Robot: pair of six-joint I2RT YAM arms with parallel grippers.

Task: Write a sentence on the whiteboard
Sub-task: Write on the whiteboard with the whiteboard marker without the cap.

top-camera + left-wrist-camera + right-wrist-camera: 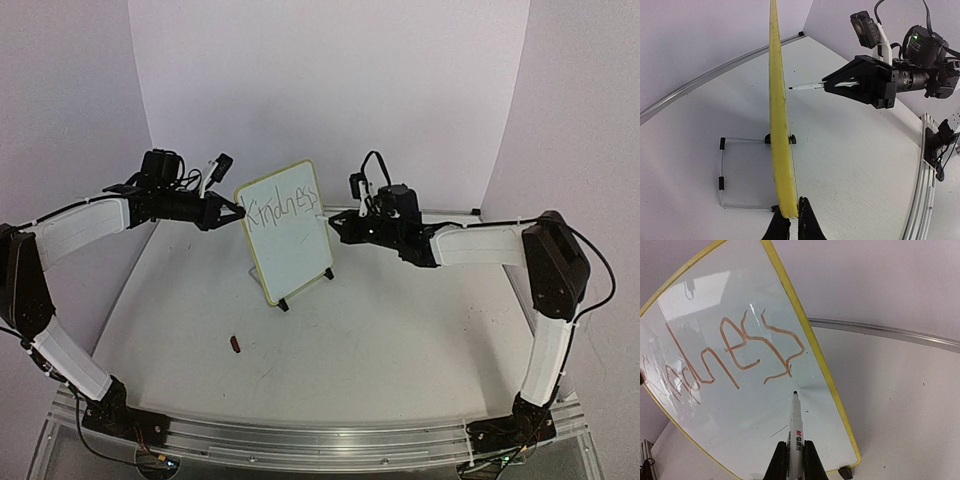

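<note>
The whiteboard [290,250] stands tilted on small black feet at mid-table, and its yellow frame [777,115] shows edge-on in the left wrist view. The word "Kindness" [283,205] runs along its top, its reddish strokes [735,355] clear in the right wrist view. My left gripper [238,213] is shut on the board's left edge [790,220]. A white marker [796,425] is held in my shut right gripper [796,452]. Its tip points at the board just below the last "s". The left wrist view shows a small gap between the marker [807,86] and the board.
A small red-brown piece [235,345] lies on the table in front of the board. A thin wire stand [721,170] props the board from behind. A metal rail [320,440] runs along the near edge, and another [890,332] along the far edge.
</note>
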